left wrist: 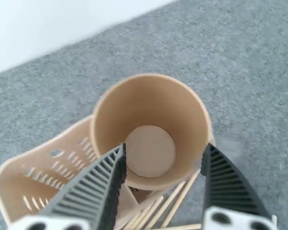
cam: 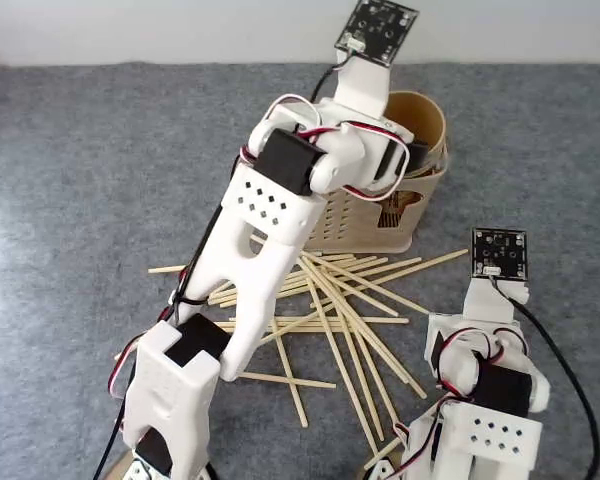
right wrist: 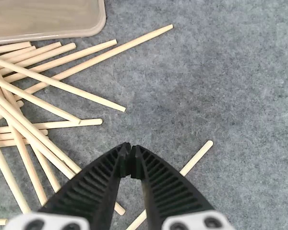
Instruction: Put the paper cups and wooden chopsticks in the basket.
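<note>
The left gripper (left wrist: 164,152) hangs with jaws apart over a brown paper cup (left wrist: 149,110) standing inside a beige slotted plastic basket (cam: 355,225). Nearer, pale wooden chopsticks (cam: 350,300) lie scattered on grey felt (cam: 80,180). The right gripper (right wrist: 131,160), jaws pressed together, hovers at the pile's right edge.

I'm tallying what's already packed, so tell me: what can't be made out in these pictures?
- High view: the left arm covers most of the basket, so its inside is largely hidden.
- Left wrist view: the paper cup hides whatever lies under it.
- Chopsticks: some run under the left arm in the high view, others off the right wrist view's edge, so no full count.
</note>
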{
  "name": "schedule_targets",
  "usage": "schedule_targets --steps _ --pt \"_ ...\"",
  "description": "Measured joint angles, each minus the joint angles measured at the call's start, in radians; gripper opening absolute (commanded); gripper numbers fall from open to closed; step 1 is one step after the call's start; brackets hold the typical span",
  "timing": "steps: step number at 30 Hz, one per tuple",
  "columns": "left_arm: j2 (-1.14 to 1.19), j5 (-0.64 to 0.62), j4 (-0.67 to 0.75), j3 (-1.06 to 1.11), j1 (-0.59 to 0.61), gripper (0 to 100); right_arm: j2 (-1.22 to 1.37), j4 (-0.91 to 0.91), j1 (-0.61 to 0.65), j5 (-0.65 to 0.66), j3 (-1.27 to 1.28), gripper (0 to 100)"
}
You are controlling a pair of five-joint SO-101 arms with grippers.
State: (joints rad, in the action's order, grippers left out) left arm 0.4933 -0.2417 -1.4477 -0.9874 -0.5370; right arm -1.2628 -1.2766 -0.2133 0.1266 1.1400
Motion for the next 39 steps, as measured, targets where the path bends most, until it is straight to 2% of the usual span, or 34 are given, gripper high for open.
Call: schedule_targets --steps 10,19,24,32,35,39 --pt "-0.044 -0.003 0.097 0.173 0.008 25 0.0 0.0 0.0 0.0 0.0 0.8" --pt "-0.054 0.002 0.097 0.149 -0.002 25 0.0 0.0 0.0 0.0 0.0 0.8" --pt "-0.091 0.003 0.008 0.029 0.046 25 0.0 0.0 0.0 0.0 0.0 0.8" --pt "-0.153 0.043 -0.258 -0.123 0.147 25 0.0 0.0 0.0 0.0 0.0 0.8" --pt "-0.176 0.086 -0.282 -0.112 0.203 25 0.0 0.0 0.0 0.0 0.0 0.8" --pt "-0.245 0.147 -0.287 0.012 0.293 25 0.0 0.0 0.0 0.0 0.0 0.8"
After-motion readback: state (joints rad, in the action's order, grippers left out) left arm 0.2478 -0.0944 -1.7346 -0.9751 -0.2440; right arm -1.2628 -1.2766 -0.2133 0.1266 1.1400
